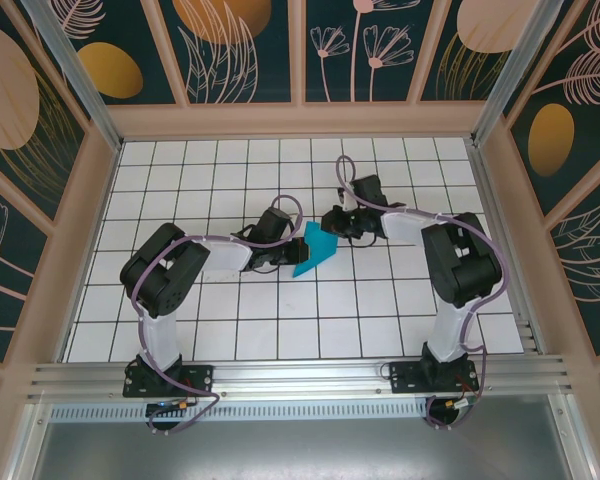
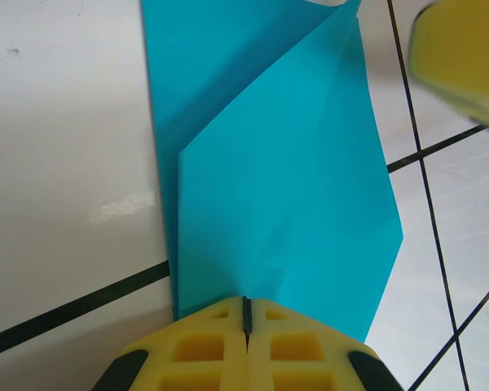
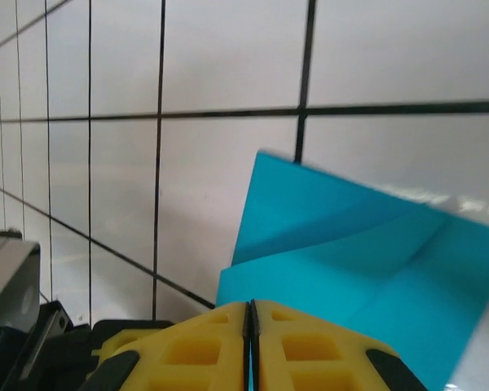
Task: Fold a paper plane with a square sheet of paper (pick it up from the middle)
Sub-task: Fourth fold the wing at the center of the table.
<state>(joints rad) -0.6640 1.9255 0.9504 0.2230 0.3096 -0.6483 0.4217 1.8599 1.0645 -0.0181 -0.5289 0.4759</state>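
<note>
The square sheet of paper [image 1: 315, 250], teal-blue and folded into creased layers with a pointed end, sits between my two grippers at mid-table. My left gripper [image 1: 296, 247] is at its left edge. In the left wrist view the yellow fingers [image 2: 246, 303] are shut on the near edge of the paper [image 2: 285, 187], which fans out ahead. My right gripper [image 1: 334, 227] meets the sheet from the upper right. In its wrist view the fingers [image 3: 250, 308] are slightly open, with the teal paper [image 3: 359, 244] just beyond them.
The white gridded tabletop [image 1: 380, 320] is enclosed on three sides by dark patterned panels in tan frames [image 1: 300, 120]. A yellow finger of the right gripper [image 2: 460, 57] juts into the top right of the left wrist view. A metal rail [image 1: 300, 375] runs along the near edge.
</note>
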